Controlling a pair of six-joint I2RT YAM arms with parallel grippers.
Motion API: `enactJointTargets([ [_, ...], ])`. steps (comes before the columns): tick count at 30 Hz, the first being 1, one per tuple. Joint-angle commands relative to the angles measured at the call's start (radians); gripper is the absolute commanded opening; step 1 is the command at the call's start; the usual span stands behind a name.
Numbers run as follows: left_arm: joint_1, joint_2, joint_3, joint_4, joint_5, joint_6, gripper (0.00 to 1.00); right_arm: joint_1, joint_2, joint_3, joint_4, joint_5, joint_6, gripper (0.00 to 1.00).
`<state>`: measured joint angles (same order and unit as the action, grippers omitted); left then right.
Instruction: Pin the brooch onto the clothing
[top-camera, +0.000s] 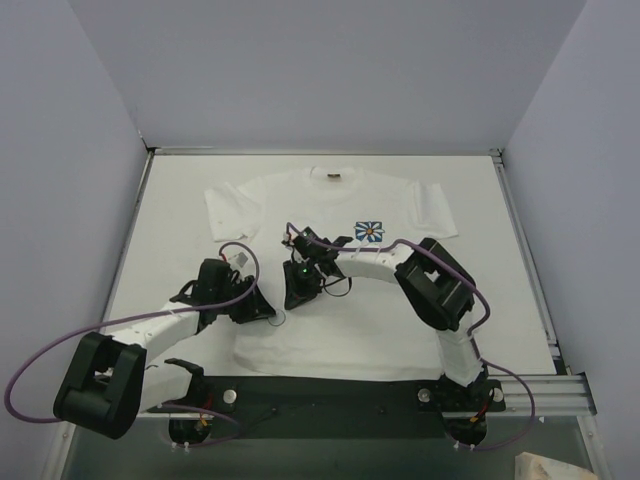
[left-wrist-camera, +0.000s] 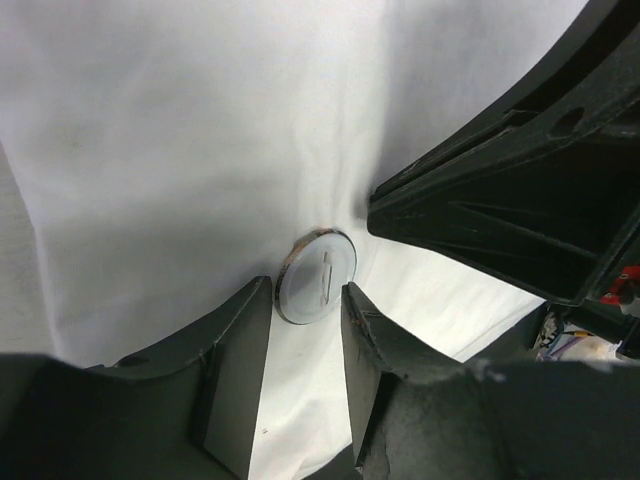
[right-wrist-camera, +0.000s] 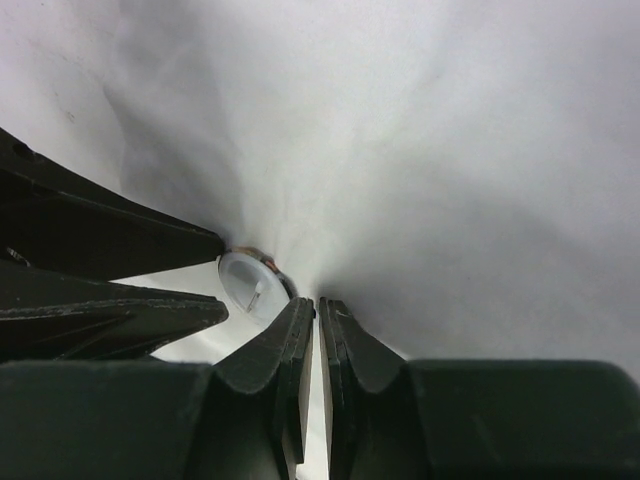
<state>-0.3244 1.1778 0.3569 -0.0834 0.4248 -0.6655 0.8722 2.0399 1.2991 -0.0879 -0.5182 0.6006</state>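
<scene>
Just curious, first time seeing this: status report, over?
Left hand open, astride brooch. Right hand shut, seemingly pinching shirt beside it. No obstruction seen.

Soft, even overhead light — top view crisp; in wrist views, blurred near fingers (left-wrist-camera: 235, 370) shadow the bright T-shirt (left-wrist-camera: 200, 120).

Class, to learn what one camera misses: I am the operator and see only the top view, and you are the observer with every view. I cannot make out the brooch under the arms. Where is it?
Observer: The brooch lies against the shirt, pale back showing, at the left gripper tips.
Operator: Are those jaws closed?
Observer: No, they stand apart, one finger either side of its near edge.
Operator: And the right gripper?
Observer: The right gripper is almost closed. The shirt's creases run to its tips, beside the brooch.
</scene>
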Motion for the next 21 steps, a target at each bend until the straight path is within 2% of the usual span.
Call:
enactJointTargets([
  [1, 0.001, 0.006, 0.03, -0.018, 0.015, 0.009, 0.45, 0.014, -0.089, -0.012, -0.067, 0.023, -0.033, 0.11],
  [6, 0.001, 0.042, 0.031, -0.001, 0.019, 0.004, 0.43, 0.051, -0.092, -0.023, -0.062, 0.021, -0.041, 0.1],
  [15, 0.002, 0.055, 0.014, 0.05, 0.04, -0.023, 0.41, 0.062, 0.008, 0.026, -0.122, 0.03, -0.03, 0.06],
  [21, 0.002, 0.045, 0.005, 0.051, 0.049, -0.023, 0.36, 0.063, 0.048, 0.031, -0.131, 0.032, -0.036, 0.06],
])
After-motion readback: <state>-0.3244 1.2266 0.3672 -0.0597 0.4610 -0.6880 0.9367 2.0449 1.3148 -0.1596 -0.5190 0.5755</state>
